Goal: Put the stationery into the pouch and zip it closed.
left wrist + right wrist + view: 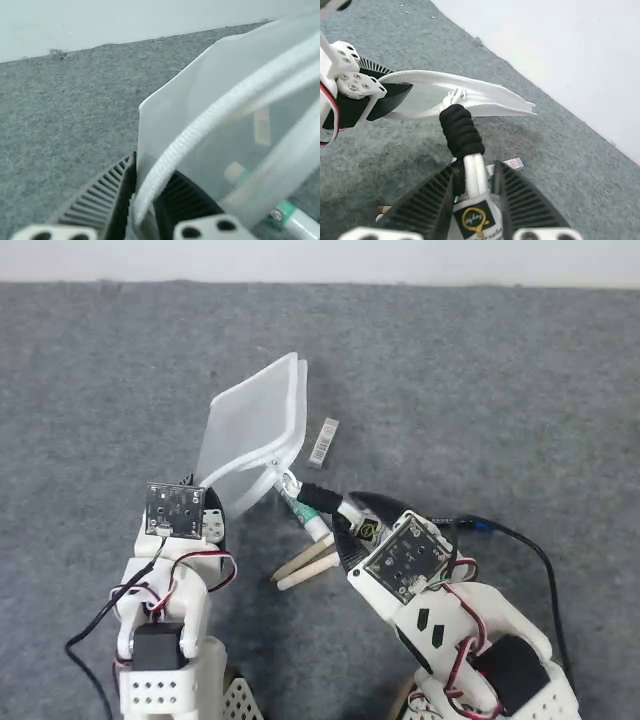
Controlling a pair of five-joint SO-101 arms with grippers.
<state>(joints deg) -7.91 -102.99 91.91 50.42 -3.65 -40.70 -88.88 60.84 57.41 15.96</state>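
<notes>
One pouch [255, 425] is in play, a flat translucent white thing with a white zip running along its rim, and it is held up off the grey mat [500, 390] rather than lying flat. The left gripper [147, 195] has its jaws closed tight on the zip edge near one corner, and from that wrist the two zip tapes can be seen standing apart. The right gripper [474, 172] is clamped on the pouch's zip pull cord, which has a white strap and a fat black grip, and the black end is right up against the small zip slider [455, 95] at the rim of the pouch. On the mat between the two arms lies one green-and-white marker [303, 513], just beside the pouch's lower corner and under the cord. Two pale wooden sticks [305, 565] lie in a narrow V a little nearer the arms, close together at one end. One small white tag [325, 440] with dark print sits on the mat just beside the pouch's far edge.
</notes>
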